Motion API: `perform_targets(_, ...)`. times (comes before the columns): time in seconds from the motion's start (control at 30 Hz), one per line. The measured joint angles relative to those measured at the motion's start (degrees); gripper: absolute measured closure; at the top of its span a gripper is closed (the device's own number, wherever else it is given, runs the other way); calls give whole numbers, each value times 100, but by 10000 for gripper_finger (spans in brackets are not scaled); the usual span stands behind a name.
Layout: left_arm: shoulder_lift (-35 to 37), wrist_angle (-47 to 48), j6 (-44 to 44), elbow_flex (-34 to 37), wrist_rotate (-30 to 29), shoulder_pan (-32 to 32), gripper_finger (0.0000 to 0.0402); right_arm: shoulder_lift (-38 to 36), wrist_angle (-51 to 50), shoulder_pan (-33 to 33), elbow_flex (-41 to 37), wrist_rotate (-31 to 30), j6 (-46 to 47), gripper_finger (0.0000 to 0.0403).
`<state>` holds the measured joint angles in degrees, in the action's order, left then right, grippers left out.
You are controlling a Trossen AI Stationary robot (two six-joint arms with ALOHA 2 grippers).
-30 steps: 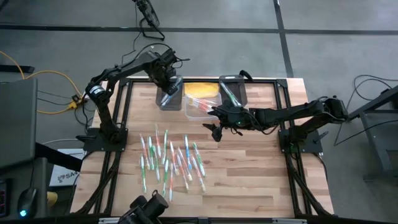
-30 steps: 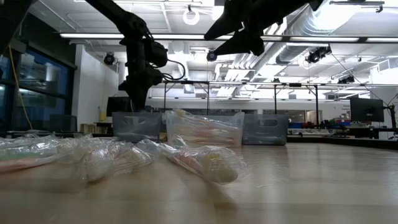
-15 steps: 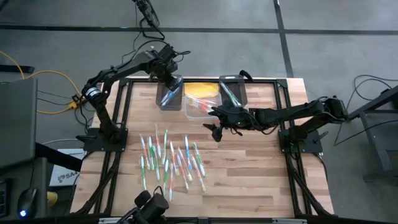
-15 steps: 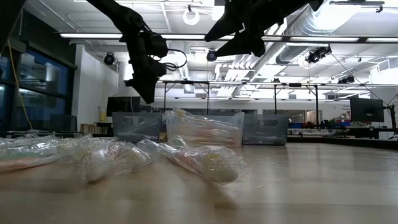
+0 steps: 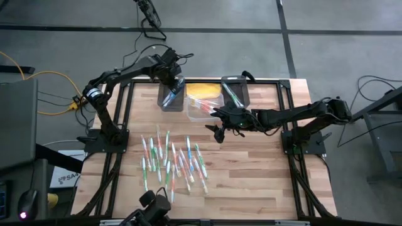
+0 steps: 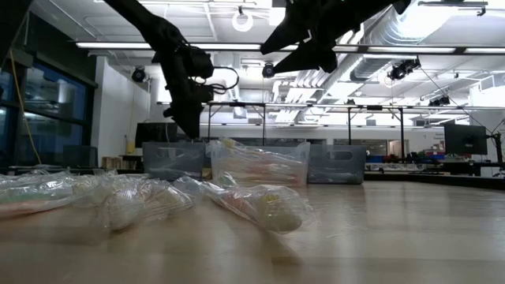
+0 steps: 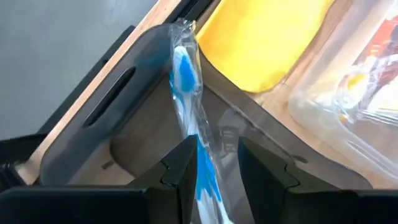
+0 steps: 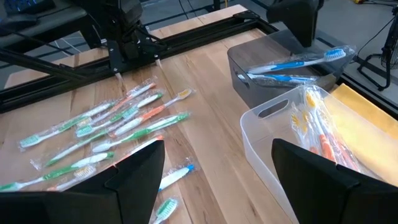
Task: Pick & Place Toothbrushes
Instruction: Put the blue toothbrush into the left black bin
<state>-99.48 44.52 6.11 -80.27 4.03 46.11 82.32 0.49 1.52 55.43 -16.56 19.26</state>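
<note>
Several wrapped toothbrushes (image 5: 173, 160) with green, blue, orange and white handles lie scattered on the wooden table, and they also show in the right wrist view (image 8: 118, 121). My left gripper (image 5: 171, 78) hovers open over the dark bin (image 5: 169, 100) at the far edge. Below its fingers (image 7: 214, 171), a blue wrapped toothbrush (image 7: 186, 81) lies in that bin with its head end on the rim. My right gripper (image 5: 218, 130) hangs open above the table, just nearer than the clear bin (image 5: 202, 107).
Three bins stand in a row at the far edge: the dark left one, the clear middle one holding orange and yellow brushes (image 8: 317, 124), and a dark right one (image 5: 235, 93) with green brushes. A yellow sheet (image 5: 204, 89) lies behind the clear bin. Bare wood lies right of the toothbrush pile.
My left gripper has moved level over the dark bin and tipped, ending a little toward the far edge. The blue toothbrush stays in the bin. My right arm has kept still.
</note>
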Motion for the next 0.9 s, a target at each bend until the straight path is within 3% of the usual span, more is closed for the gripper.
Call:
perform_targets(0.33,-2,-473,162,263,-32,0,288,0,0,0,0,0,-41,112)
perform_targets(0.5,-62,-736,215,466,-436,-2,288,57,8,0,1,0,-63,112)
perform_targets(0.9,-118,-1091,265,687,-461,-2,288,168,17,-1,1,1,-43,112)
